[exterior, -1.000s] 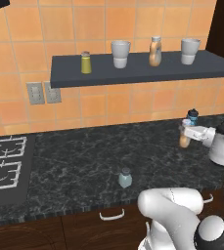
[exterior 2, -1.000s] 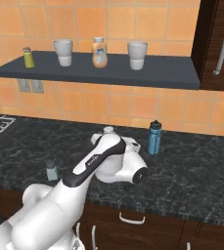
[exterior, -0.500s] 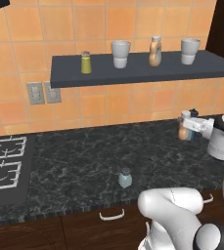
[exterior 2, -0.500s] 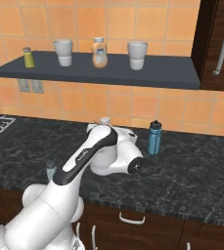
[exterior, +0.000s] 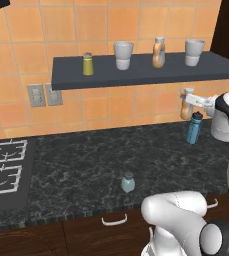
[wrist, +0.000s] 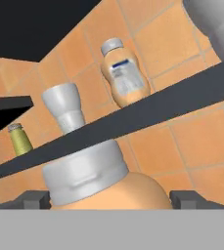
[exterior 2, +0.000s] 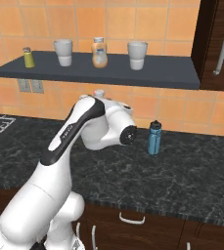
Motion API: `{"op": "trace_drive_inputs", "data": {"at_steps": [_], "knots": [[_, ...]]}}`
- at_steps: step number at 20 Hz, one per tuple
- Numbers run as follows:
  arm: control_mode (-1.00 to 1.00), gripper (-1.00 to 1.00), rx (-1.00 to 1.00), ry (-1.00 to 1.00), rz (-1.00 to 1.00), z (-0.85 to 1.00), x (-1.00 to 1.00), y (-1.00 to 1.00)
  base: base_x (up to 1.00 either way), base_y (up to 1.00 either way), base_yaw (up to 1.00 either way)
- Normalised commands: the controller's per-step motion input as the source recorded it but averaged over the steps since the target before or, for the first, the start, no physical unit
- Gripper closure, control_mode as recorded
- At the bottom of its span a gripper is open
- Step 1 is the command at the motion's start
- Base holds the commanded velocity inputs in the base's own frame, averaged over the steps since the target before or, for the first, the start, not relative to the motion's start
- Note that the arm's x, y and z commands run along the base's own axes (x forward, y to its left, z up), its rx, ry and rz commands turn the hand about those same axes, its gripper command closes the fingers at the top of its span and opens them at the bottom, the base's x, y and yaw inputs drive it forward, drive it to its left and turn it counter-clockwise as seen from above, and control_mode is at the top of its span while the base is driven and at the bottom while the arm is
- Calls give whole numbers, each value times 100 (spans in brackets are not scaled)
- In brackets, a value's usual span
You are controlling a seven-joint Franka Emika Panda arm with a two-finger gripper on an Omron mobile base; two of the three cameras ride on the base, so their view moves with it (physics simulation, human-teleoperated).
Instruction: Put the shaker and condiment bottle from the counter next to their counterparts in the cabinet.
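Note:
My gripper [exterior: 190, 101] is shut on the slim amber-orange condiment bottle [exterior: 186, 107], held in the air just below the right part of the dark grey cabinet shelf [exterior: 136, 75]. In the hand view the bottle [wrist: 108, 191] and its pale cap sit between the fingers [wrist: 33, 199]. On the shelf above stand the curvy orange bottle [wrist: 124, 73] and, far left, the yellow-green shaker [exterior: 88, 64]. The pale blue-grey shaker [exterior: 128, 182] stands alone on the black counter [exterior: 86, 165] near its front edge.
Two grey cups [exterior: 123, 55] [exterior: 194, 52] flank the curvy bottle [exterior: 159, 52] on the shelf. A blue bottle [exterior: 194, 128] stands on the counter right below the gripper. A stove [exterior: 6, 165] lies at the left, and a dark cabinet door [exterior 2: 221, 44] is at the right.
The arm has lifted the condiment bottle from above the counter up to just under the shelf. The blue bottle behind it has come into sight.

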Motion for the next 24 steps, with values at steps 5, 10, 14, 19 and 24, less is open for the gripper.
{"op": "trace_drive_inputs", "data": {"at_steps": [5, 10, 14, 19, 24], "knots": [[-100, 100, 3, 1, 0, 96, 15, 19, 0, 0, 0], [-100, 100, 4, 0, 0, -8, -16, 6, 0, 0, 0], [-100, 100, 6, -2, 0, 29, -10, 0, 0, 0, 0], [-100, 100, 4, -3, 0, 72, -3, 3, 0, 0, 0], [-100, 100, 0, -4, 0, 66, 0, 11, 0, 0, 0]]}}
